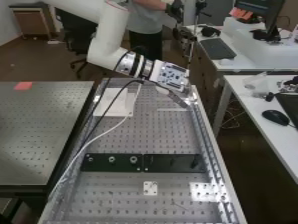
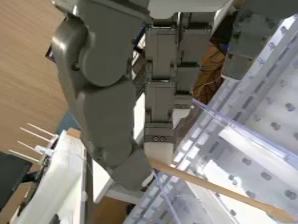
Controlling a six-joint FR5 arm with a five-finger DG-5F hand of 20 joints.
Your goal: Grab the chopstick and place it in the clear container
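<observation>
- The step in hand, as we judge it, is placing: the chopstick (image 2: 213, 186) is in our grasp and wants setting down inside the clear container (image 2: 247, 132).
- In the wrist view the stick slants out from the fingertips, across the container's area; we cannot tell whether it is below the rim or above it.
- We would check that the whole length lies within the walls, turning the wrist if an end overhangs, then lower gently with the stick near level.
- Because we grip it near one end, the long free part could tip or swivel; touching that part down first, then easing the held end after it, should help.
- We should release low, opening the thumb slowly so the stick neither rolls nor catches, and lift clear without knocking the thin wall.
- The hand (image 2: 103, 112) is nearly closed at its tips, with the thumb pinching the chopstick against a fingertip, above the far part of the perforated tabletop (image 1: 120, 142).
</observation>
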